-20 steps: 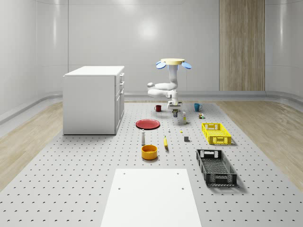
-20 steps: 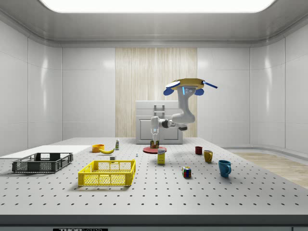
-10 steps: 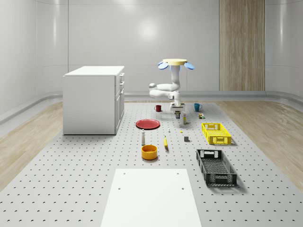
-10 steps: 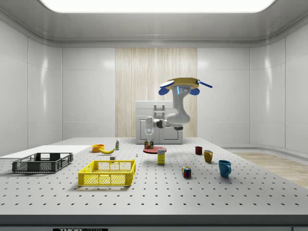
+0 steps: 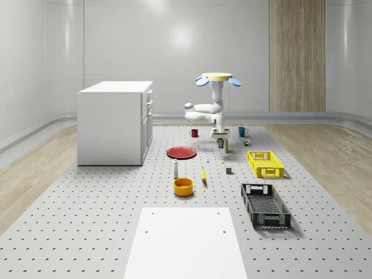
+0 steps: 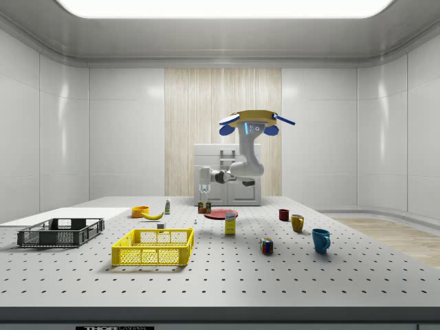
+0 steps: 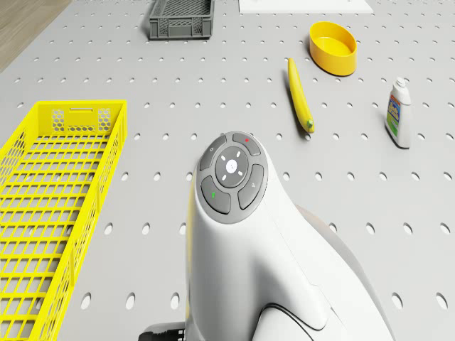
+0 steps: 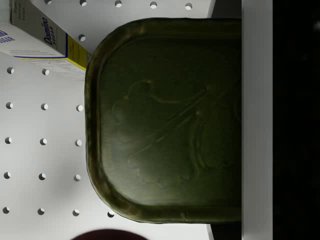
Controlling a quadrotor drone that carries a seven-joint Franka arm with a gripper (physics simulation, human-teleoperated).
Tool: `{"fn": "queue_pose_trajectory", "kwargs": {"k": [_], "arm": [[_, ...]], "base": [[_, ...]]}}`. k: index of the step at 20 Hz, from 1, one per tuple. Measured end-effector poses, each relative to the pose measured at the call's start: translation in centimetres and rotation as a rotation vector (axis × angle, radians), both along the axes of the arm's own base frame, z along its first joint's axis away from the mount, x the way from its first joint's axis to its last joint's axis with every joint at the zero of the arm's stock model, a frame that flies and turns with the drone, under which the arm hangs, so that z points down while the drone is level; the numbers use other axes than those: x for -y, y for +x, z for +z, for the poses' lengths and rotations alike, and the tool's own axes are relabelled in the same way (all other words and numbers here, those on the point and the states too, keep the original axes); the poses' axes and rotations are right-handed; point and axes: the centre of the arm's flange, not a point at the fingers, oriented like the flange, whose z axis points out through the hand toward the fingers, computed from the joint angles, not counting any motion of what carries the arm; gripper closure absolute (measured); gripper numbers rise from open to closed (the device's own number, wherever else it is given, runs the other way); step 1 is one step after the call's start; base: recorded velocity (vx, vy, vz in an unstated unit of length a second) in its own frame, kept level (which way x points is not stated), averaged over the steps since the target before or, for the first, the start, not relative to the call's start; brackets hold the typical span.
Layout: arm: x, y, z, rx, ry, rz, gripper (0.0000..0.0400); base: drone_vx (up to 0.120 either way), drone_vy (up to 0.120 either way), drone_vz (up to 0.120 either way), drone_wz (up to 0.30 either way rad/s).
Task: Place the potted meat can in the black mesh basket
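Observation:
The potted meat can (image 6: 204,206) hangs above the table with my gripper (image 6: 203,201) shut on it. In the wrist view its dark green lid (image 8: 165,120) sits close up against one finger (image 8: 257,120). The drone (image 5: 216,77) hovers over the far part of the table, beside the mugs, and the arm reaches down to the gripper (image 5: 222,141). The black mesh basket (image 5: 265,204) stands near the front of the whole-scene view's right. It is also at the side view's left (image 6: 60,232) and ahead of the drone (image 7: 181,15).
A yellow crate (image 5: 265,164) stands between the drone and the basket. A banana (image 7: 300,105), a yellow bowl (image 7: 333,47), a bottle (image 7: 398,114) and a red plate (image 5: 182,152) lie mid-table. A sugar box (image 8: 40,37) is beside the can. A white cabinet (image 5: 116,121) stands at the left.
The drone and arm have shifted toward the side view's left, carrying the can with them. The gripper has stayed shut on the can throughout.

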Motion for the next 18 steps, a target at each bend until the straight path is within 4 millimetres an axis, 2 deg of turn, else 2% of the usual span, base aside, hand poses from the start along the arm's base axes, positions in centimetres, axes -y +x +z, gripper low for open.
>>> {"fn": "queue_pose_trajectory", "kwargs": {"k": [2, 18], "arm": [[0.00, 0.00, 0.00, 0.000, 0.000, 0.000, 0.0119], [0.00, 0.00, 0.00, 0.000, 0.000, 0.000, 0.0119]], "base": [[0.120, 0.020, 0.000, 0.000], [0.120, 0.120, 0.000, 0.000]]}}
